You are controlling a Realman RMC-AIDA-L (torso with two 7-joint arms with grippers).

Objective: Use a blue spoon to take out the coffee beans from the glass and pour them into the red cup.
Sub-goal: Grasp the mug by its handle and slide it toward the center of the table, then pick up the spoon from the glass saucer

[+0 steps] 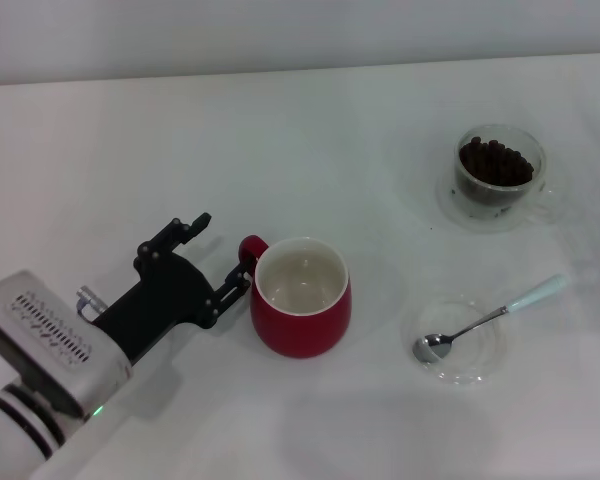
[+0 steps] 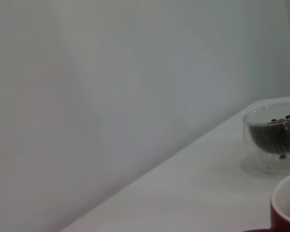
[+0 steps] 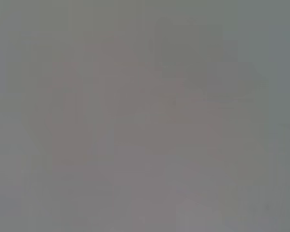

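Note:
The red cup [image 1: 301, 297] stands upright in the middle of the table, its white inside showing no beans and its handle [image 1: 251, 248] pointing to my left. My left gripper [image 1: 221, 252] is open just beside that handle, one fingertip close to it, holding nothing. The glass [image 1: 498, 178] with the coffee beans [image 1: 495, 162] stands at the far right. The blue spoon [image 1: 490, 318] lies with its bowl in a flat clear dish and its pale handle pointing far right. The left wrist view shows the glass [image 2: 272, 140] and the cup's rim [image 2: 286, 205]. My right gripper is out of view.
The flat shallow clear dish [image 1: 477, 368] sits at the near right under the spoon's bowl. The white table [image 1: 310, 140] ends at a pale wall along the far edge. The right wrist view shows only a blank grey surface.

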